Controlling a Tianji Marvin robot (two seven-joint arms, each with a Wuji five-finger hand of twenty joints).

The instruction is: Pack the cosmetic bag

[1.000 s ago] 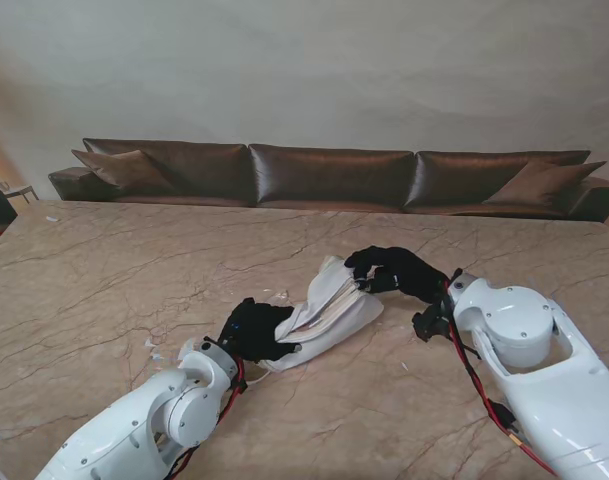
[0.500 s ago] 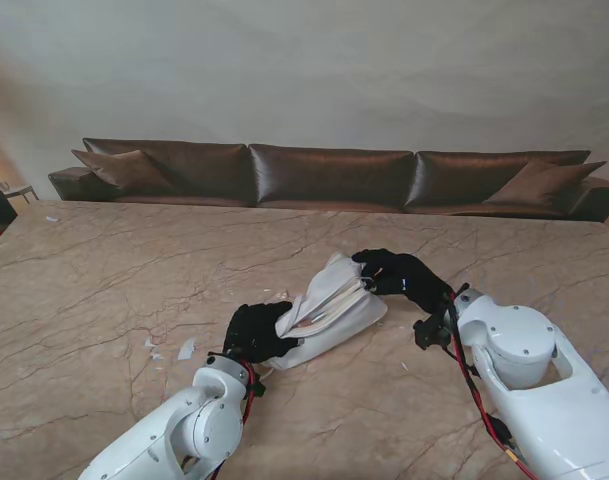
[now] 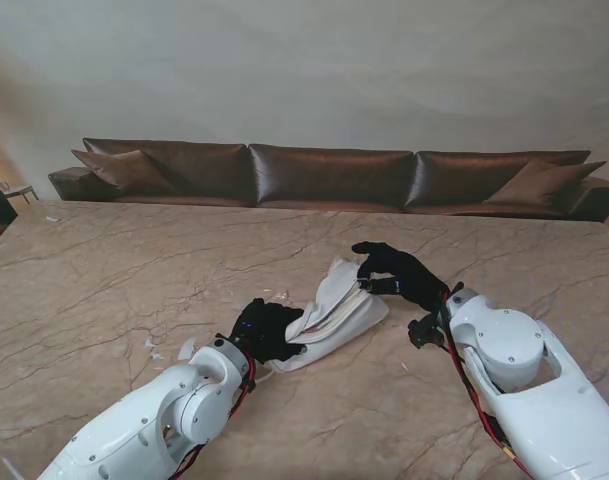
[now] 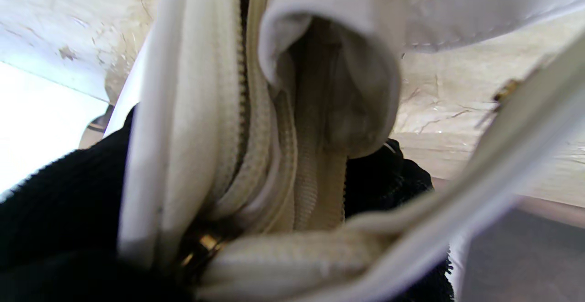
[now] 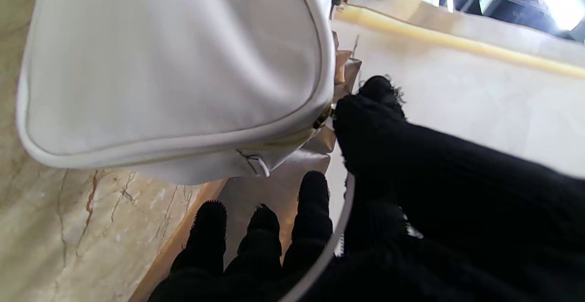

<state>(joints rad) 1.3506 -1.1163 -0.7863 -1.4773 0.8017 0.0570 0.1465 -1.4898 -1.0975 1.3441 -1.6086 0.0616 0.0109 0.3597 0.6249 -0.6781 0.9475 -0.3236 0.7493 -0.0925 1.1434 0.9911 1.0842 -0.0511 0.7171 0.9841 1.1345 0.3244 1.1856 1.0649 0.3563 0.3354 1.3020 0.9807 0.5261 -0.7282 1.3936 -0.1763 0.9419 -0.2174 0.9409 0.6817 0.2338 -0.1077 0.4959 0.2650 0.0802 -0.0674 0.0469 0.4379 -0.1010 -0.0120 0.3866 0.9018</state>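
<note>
A white bag (image 3: pixel 332 312) is seen lying at the centre of the stand view, on the marble table (image 3: pixel 104 270), stretched between the two black-gloved hands. The left hand (image 3: pixel 264 330) is clenched on the bag's lower-left end; in the left wrist view the bag's zipper (image 4: pixel 256 124) and folded fabric are bunched against the glove. The right hand (image 3: pixel 396 274) is placed at the bag's upper-right end. In the right wrist view one finger (image 5: pixel 365 110) is pressed against the brass fitting (image 5: pixel 323 117) at the bag's corner, while the other fingers are spread apart and touch nothing; whether a true grip is held there cannot be told. Bare tabletop is recorded across the left half of the frame and to the right of the bag. The table's far edge is bordered by a brown sofa (image 3: pixel 329 176). Small pale scraps (image 3: pixel 184 348) are noted just left of the left hand.
</note>
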